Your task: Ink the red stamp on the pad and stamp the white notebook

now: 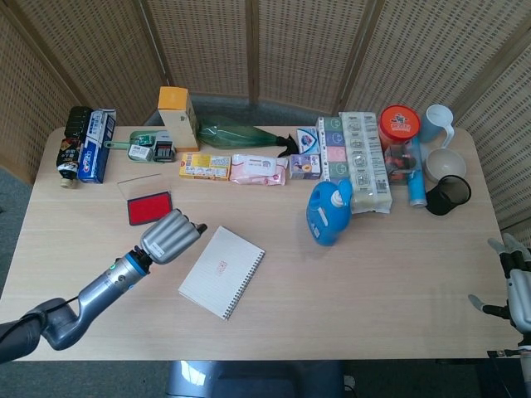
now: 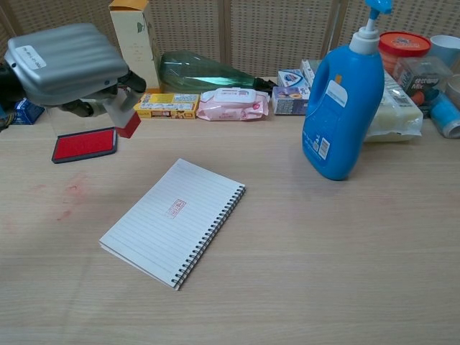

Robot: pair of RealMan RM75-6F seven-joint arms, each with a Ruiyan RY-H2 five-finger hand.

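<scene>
— Chest view first: where is the notebook?

— The white notebook [image 2: 175, 221] lies closest to me, flat on the table [image 2: 323, 259], with a red mark on it. Its long side slants up toward the blue bottle [image 2: 340, 100].

— And your hand?

— My left hand [image 2: 66, 63] is up in the air, past the notebook, curled around the red stamp [image 2: 128, 123]. The ink pad [image 2: 84, 144] is just under it. Nothing blocks the way. My right hand [image 1: 514, 286] is way off past the bottle, fingers spread, holding nothing.

— Farther back?

— Boxes and a green bottle [image 2: 205, 72].
</scene>
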